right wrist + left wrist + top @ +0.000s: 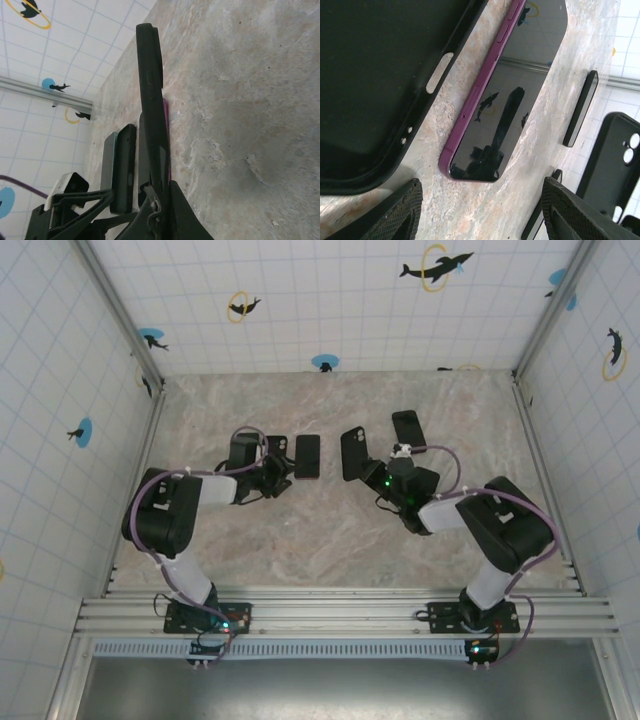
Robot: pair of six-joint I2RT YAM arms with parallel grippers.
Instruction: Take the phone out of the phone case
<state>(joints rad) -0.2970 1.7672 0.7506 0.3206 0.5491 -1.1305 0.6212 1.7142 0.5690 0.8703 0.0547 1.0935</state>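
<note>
Two fingers of the left gripper (481,192) stand spread with nothing between them. Just to their far right lies the purple phone (512,90), bare and screen-up on the table (330,540), with its long axis running near to far. An empty case (370,75) lies just left of it. The left arm is nearer. Across to the right, the right gripper (161,194) pinches a black case (150,90) on edge. No brand or writing is legible.

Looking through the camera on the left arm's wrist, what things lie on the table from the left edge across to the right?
empty black case → purple phone lying screen up → thin dark slab seen edge-on, maybe another phone → black case with camera holes
</note>
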